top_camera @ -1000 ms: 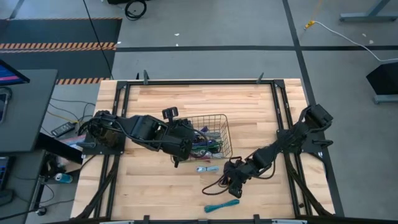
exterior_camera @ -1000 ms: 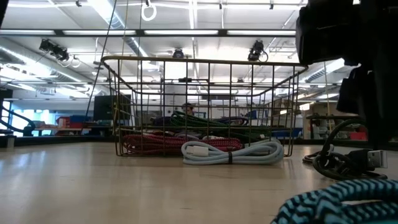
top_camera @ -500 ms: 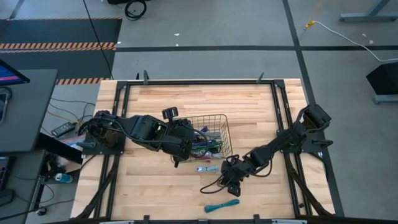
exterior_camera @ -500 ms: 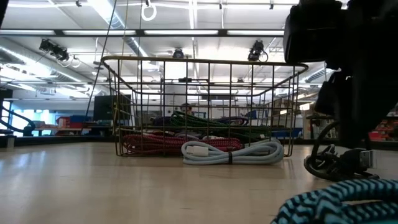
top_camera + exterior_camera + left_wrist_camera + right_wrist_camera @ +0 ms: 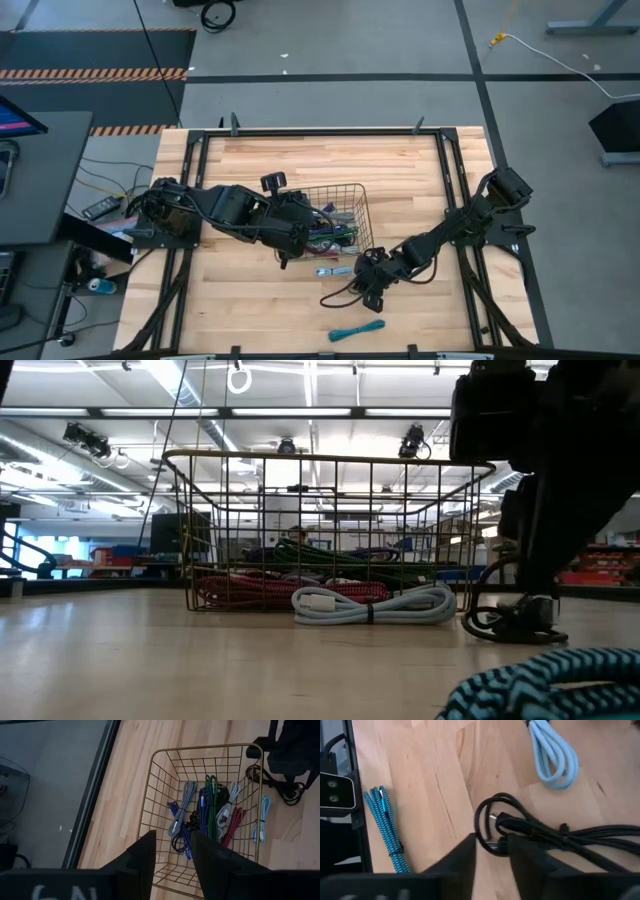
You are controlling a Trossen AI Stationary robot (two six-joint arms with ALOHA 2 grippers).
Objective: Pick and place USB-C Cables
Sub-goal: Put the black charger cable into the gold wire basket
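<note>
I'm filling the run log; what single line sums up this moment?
right gripper: low over black cable on table | left gripper: above wire basket, empty | light blue cable, teal cable: loose on table

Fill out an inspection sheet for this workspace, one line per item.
Surface: wooden table, bare at the back.
Job's things: several cables in the wire basket; light blue cable lies just outside it; black cable and teal braided cable lie on the table.
Clutter: nothing seen.
Grippers: left gripper above the basket's edge, fingers parted, empty; right gripper low over the black cable, fingers either side of its loop.
Cables: loose yellow cable on the floor.
Surroundings: striped floor marking, monitor corner.
</note>
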